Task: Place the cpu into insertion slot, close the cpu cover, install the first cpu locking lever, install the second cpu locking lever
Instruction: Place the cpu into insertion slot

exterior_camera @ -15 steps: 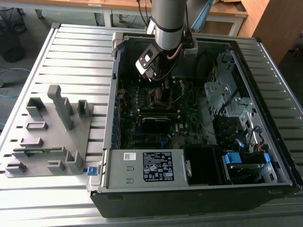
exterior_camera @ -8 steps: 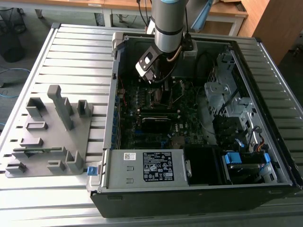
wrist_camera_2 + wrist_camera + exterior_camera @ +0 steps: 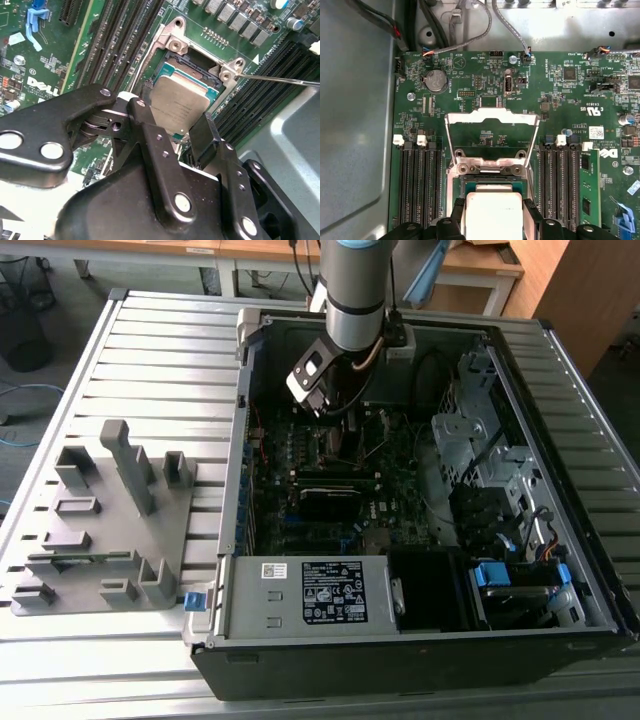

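From where I stand, the job is at its first step. The gripper (image 3: 493, 209) has its fingers (image 3: 458, 216) closed in on two opposite edges of the cpu (image 3: 492, 222), holding it just over the insertion slot (image 3: 492, 181). I cannot tell whether the chip touches the socket, though in the second wrist view it seems to lie at a slight tilt across the slot's frame.

The cpu cover (image 3: 492, 117) stands swung open on the side of the socket away from the fingers, so closing it is not done. A thin lever rod (image 3: 280, 79) sticks out free, so I judge that neither locking lever is fastened.

Room is tight: long memory slots (image 3: 417, 185) flank the socket on both sides, close to each finger. In the exterior view the arm reaches into the computer case (image 3: 400, 670) toward its twelve o'clock end. Drive cages (image 3: 470, 440) sit at three o'clock, and a grey jig (image 3: 100, 530) lies on the worktop (image 3: 150, 350) at nine o'clock.
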`<control>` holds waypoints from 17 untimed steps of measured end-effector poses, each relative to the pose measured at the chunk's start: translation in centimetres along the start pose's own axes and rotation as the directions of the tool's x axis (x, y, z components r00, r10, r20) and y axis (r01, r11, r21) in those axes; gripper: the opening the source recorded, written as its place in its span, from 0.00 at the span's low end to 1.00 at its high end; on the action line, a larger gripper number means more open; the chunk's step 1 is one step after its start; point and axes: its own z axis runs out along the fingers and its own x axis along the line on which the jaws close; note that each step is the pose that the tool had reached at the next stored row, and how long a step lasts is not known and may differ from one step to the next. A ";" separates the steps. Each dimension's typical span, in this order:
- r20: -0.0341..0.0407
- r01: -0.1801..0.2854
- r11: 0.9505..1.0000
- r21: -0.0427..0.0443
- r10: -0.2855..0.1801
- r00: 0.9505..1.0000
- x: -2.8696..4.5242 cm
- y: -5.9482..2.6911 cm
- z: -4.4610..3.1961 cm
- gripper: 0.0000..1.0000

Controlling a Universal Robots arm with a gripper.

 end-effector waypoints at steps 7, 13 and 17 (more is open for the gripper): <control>0.002 0.000 1.000 0.000 0.000 1.000 0.13 -0.07 0.67 0.54; 0.002 0.000 1.000 0.000 0.000 1.000 0.12 -0.10 1.02 0.54; 0.002 0.000 1.000 0.000 0.000 1.000 0.13 -0.12 1.16 0.54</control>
